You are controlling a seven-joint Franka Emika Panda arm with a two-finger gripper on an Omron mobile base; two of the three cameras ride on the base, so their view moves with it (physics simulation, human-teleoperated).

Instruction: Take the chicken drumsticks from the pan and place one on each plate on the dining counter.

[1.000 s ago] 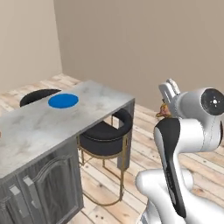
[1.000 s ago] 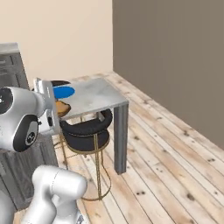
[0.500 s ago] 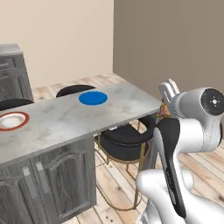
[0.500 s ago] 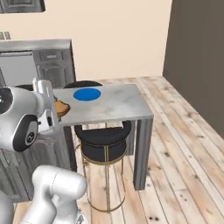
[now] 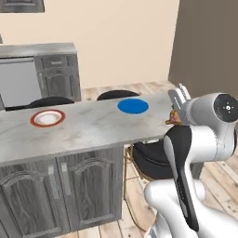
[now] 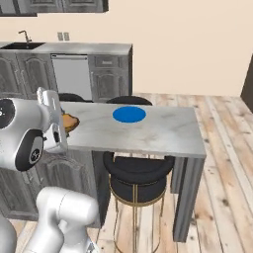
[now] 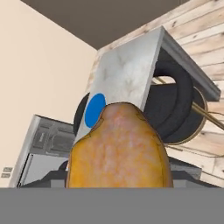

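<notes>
- Long grey marbled dining counter across the middle, over dark wood-grain cabinet doors.
- White plate with red-orange rim toward the counter's left; solid blue plate toward its right, well apart from the first.
- Black round stools tucked beside the counter: one under the near right end, two more behind the far edge.
- White arm rising at lower right, gripper raised just off the counter's right end.
- Sliver of orange-brown drumstick at the gripper, mostly hidden by the arm.
- Back wall: grey cabinets with a pale appliance front.
</notes>
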